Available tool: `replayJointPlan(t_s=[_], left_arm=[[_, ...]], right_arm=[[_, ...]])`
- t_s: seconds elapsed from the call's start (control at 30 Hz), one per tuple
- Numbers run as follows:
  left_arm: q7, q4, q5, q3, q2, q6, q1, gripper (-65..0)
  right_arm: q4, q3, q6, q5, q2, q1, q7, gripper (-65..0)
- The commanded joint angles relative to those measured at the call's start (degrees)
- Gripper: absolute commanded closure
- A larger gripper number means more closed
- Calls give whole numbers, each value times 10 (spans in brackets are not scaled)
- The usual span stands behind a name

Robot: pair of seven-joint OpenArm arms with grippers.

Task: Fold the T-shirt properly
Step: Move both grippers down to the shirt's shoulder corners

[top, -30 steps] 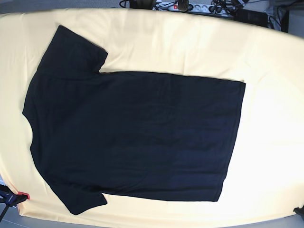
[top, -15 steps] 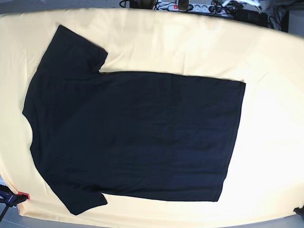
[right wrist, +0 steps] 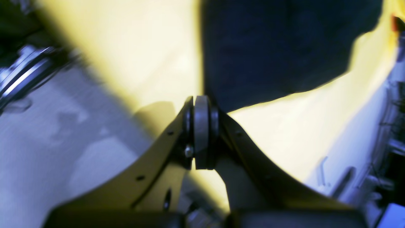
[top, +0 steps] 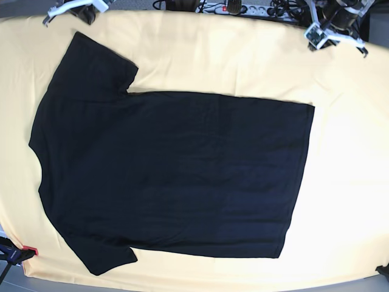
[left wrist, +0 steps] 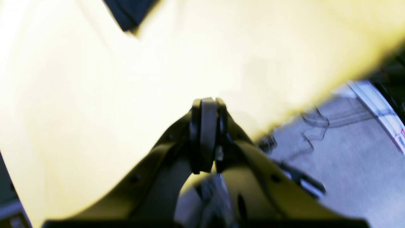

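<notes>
The T-shirt (top: 170,173) is laid flat, plain black side up, on the yellow-covered surface (top: 346,182). Its long axis runs across the base view: collar end and both sleeves toward that view's left, straight hem toward its right.

Both arms are seen only at the far edge of the surface, at the top of the base view. The right gripper (top: 72,7) stands just beyond the far sleeve (top: 100,64), near it but apart. The left gripper (top: 333,30) stands beyond the far hem corner (top: 310,108), with a band of bare surface between. Each arm is thus nearer its own end of the garment, and the cloth lies forward of both sets of jaws, toward the near edge.

In the right wrist view the right gripper's jaws (right wrist: 201,99) are pressed together on nothing; the dark cloth (right wrist: 278,47) fills the area directly ahead of them and to one side. In the left wrist view the left gripper's jaws (left wrist: 207,103) are likewise closed and empty; only a small dark corner of the shirt (left wrist: 129,12) is seen far ahead.

Judgement: a first fold would likely call for the far edge to be taken at sleeve and hem together.

Limits: both wrist views are motion-blurred. The grippers are cut off by the base view's top edge. The shirt's underside is hidden, and its collar cannot be made out.
</notes>
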Motion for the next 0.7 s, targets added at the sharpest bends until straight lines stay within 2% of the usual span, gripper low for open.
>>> replayJointPlan(t_s=[0.0,0.2,0.33,0.43,0.57,0.6,0.67], left_arm=[[-13,9,-11,-10,-10,-3,-8,0],[-59,-5,-29,-13,-40,-50,-80,0],[-99,-73,-23,-13,-66,-115,-132,0],[-126,-121,13,-13,-84,-155,-163,-9],[-206,-193,19,-12,-111,-199,-208,-308],[-229,-208,19,-12,-116,-216,-220,-364],[-262,-233,19,-8,-129,-249,-247,-396]], right_arm=[[8,2,2,-2,4,8,14,0],[8,2,53,65,4,91,25,0],[8,2,82,110,4,135,42,0],[8,2,90,137,3,155,57,0],[-21,2,90,139,3,181,62,0],[-25,2,88,139,2,182,65,0],[-29,2,86,140,2,182,70,0]])
